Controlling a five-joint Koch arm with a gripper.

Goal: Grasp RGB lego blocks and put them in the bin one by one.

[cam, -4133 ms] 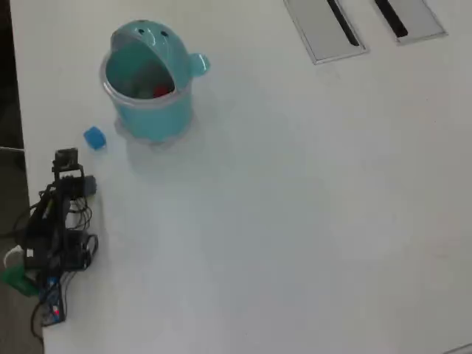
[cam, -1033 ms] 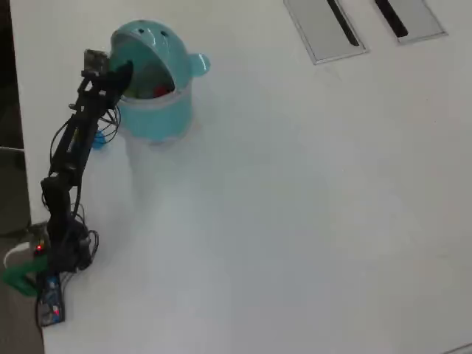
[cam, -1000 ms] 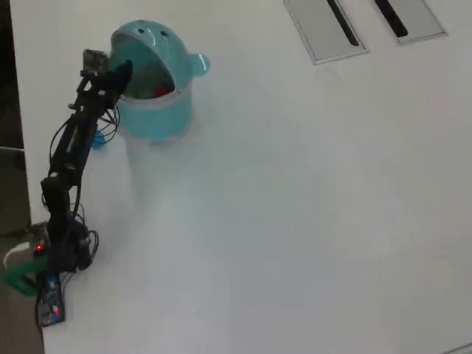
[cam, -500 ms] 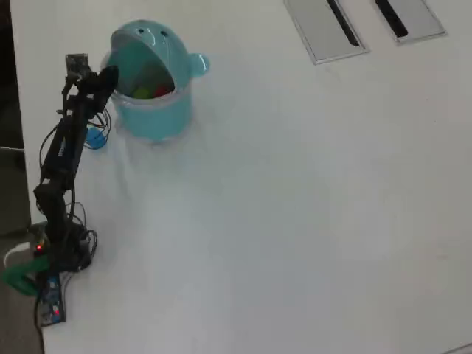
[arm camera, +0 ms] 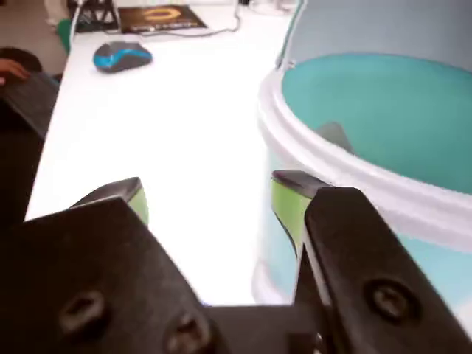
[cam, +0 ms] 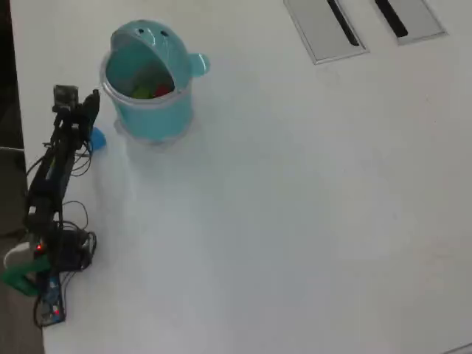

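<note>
In the overhead view the teal bin (cam: 156,122) stands at the upper left with its hood raised. A red block (cam: 160,91) and a yellow-green block (cam: 141,93) lie inside it. The blue block (cam: 97,136) rests on the table left of the bin, partly behind my arm. My gripper (cam: 93,99) hovers just left of the bin and above the blue block. In the wrist view the gripper (arm camera: 210,198) is open, its green-padded fingers (arm camera: 286,203) spread with only white table between them. The bin's pale rim (arm camera: 324,166) is close on the right.
Two grey recessed panels (cam: 324,29) with black slots sit at the table's top right. The arm's base (cam: 55,251) stands at the table's left edge. In the wrist view a blue-and-grey computer mouse (arm camera: 122,55) and a dark keyboard (arm camera: 29,96) lie beyond.
The gripper was at the bin's mouth a second ago and has drawn back to the left. The yellow-green block now lies in the bin beside the red one.
</note>
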